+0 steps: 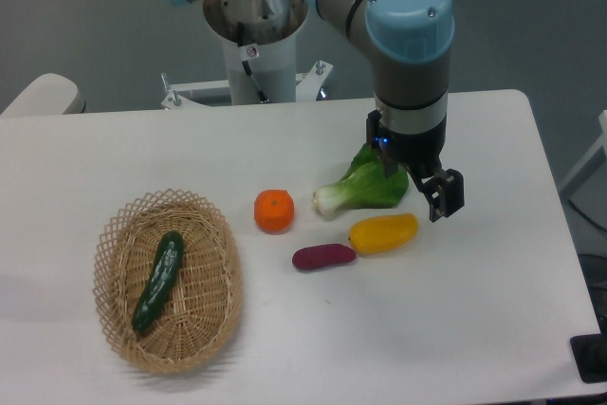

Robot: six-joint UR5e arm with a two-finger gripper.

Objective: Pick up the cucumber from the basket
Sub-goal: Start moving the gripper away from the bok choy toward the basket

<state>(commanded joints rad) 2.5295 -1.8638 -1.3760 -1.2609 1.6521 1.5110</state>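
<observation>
Gripper [429,192] over bok choy [365,189], fingers open; to be carried well left to cucumber [158,282] in basket [220,234], closed across its width

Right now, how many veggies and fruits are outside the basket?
4: an orange, bok choy partly behind the pincer, a yellow vegetable and a purple one.

A slim, glossy dark green cucumber [157,281] lies lengthwise in the oval tan wicker basket [216,305] on the white table [455,329]. The black two-finger gripper [423,189] hangs well apart — above a leafy green bok choy [365,190], near a yellow oblong vegetable [383,232], a short purple one [323,256] and a round orange fruit [274,211].
</observation>
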